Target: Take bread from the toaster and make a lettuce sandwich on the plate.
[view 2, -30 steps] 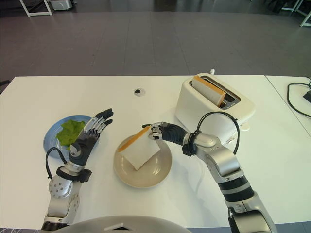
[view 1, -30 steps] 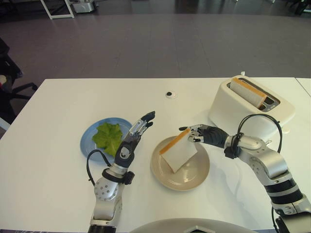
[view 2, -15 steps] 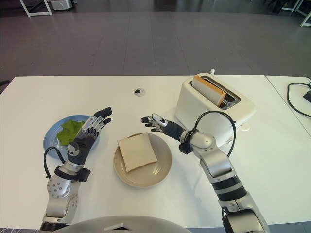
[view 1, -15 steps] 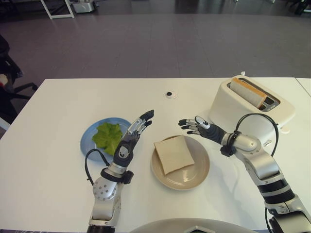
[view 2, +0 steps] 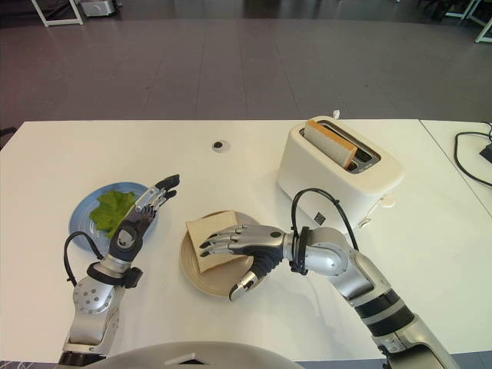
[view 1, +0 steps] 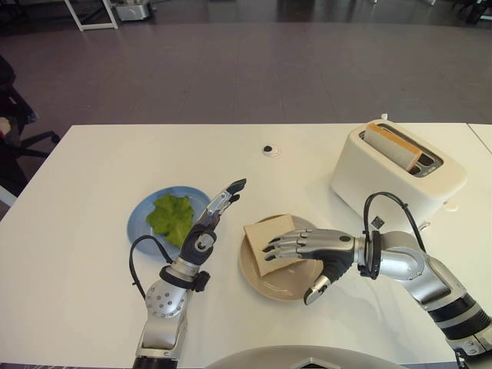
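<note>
My right hand (view 1: 311,250) hovered, spread and empty, over the bread slice (view 1: 265,231) on the plate (view 1: 277,287), likely settling it; my left hand (view 1: 209,227) stood open beside the lettuce (view 1: 171,215).

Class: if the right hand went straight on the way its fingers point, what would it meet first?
Probably the left hand, past the bread slice beneath its fingers; depth is unclear.

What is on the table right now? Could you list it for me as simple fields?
Toaster: on the right, bread slice standing in its slot
Beige plate: centre, second slice lying flat on it
Lettuce: on blue plate, left
Left hand: open, beside blue plate
Right hand: open, spread over beige plate, empty
</note>
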`<state>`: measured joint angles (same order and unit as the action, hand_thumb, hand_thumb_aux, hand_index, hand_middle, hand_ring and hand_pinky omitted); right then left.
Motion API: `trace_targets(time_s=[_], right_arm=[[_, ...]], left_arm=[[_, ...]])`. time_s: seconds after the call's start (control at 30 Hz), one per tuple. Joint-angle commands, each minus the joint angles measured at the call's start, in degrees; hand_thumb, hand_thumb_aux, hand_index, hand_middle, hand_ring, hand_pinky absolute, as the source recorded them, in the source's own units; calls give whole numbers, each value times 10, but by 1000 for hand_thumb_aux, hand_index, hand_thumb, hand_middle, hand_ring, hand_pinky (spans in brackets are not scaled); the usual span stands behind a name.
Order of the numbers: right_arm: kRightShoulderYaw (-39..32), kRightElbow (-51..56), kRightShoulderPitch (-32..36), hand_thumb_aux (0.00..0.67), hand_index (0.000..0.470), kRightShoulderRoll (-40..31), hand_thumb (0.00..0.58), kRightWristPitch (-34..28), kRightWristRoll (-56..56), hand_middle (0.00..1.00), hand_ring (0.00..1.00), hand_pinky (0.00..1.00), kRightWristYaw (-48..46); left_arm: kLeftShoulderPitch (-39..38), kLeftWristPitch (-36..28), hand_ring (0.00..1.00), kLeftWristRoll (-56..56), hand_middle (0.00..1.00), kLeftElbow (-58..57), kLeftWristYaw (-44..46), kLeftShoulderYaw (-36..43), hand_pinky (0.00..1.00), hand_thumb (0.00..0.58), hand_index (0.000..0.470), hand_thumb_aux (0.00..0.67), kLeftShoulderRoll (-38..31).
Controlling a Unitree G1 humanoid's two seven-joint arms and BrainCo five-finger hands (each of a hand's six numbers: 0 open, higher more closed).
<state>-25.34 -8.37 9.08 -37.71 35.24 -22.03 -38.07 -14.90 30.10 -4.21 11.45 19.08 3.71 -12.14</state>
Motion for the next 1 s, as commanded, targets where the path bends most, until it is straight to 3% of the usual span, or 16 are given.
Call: trace_targets(time_s=[0.03, 0.7, 0.83, 1.0], right_arm=[[-16, 45, 19, 0, 0, 13, 0, 23, -49, 0, 0, 0, 16], [-7, -14, -20, 0, 0, -54, 0, 14, 77, 0, 0, 0, -83], [2, -16, -18, 0, 0, -52, 0, 3, 81, 0, 0, 0, -82], [-7, -63, -51, 0, 0, -89, 0, -36, 165, 0, 0, 0, -141]], left_arm=[[-1, -5, 0, 2, 0, 1, -1, -2, 0, 0, 0, 0, -4], [-3, -4, 0, 3, 0, 0, -1, -1, 0, 0, 0, 0, -5], [-4, -3, 0, 5, 0, 0, 0, 0, 0, 0, 0, 0, -5], [-3, -4, 0, 8, 0, -2, -1, 1, 0, 0, 0, 0, -6]])
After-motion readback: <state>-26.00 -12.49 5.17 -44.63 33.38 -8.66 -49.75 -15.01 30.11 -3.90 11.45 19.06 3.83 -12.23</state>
